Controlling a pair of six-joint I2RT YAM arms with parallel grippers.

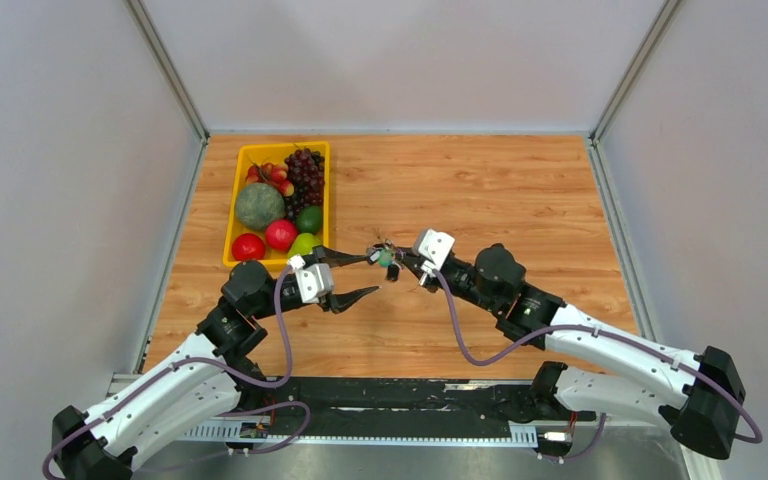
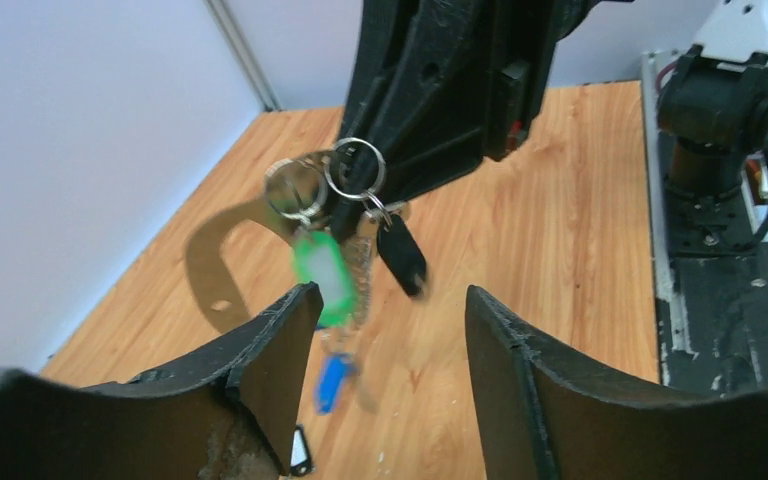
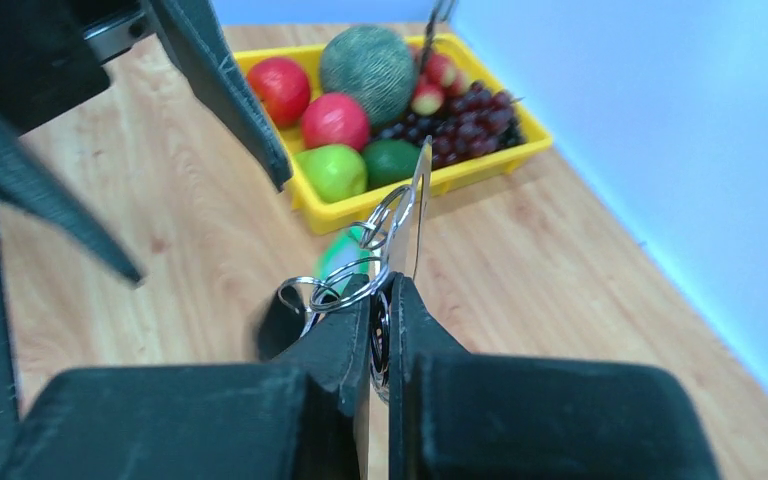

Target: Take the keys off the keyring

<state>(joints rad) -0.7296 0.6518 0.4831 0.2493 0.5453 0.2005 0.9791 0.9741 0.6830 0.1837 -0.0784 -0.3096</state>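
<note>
Wooden tabletop point(image 1: 480, 190) fills the enclosure, with a yellow tray point(image 1: 280, 146) of fruit at its far left, so I place everything off that tray. Just right of the tray's near corner and lifted off the wood, my right gripper point(image 3: 380, 285) is clamped on the keyring point(image 3: 417, 205). Its flat silvery strip pokes out past the fingertips toward the tray, with wire rings bunched at the pinch. Under it dangle the keys point(image 2: 400, 255), along with a green tag point(image 2: 322, 275) and a blue tag point(image 2: 330, 382). My left gripper point(image 2: 390, 300) sits on the tray side of the bunch, jaws spread and gripping nothing, with the tags hanging just beyond them. I judge this as the hold-and-reach step: the ring is secured and no key is off yet. Next I'd ease the left jaws around one key or tag, close firmly, then work it along its wire ring while the right arm keeps steady.
</note>
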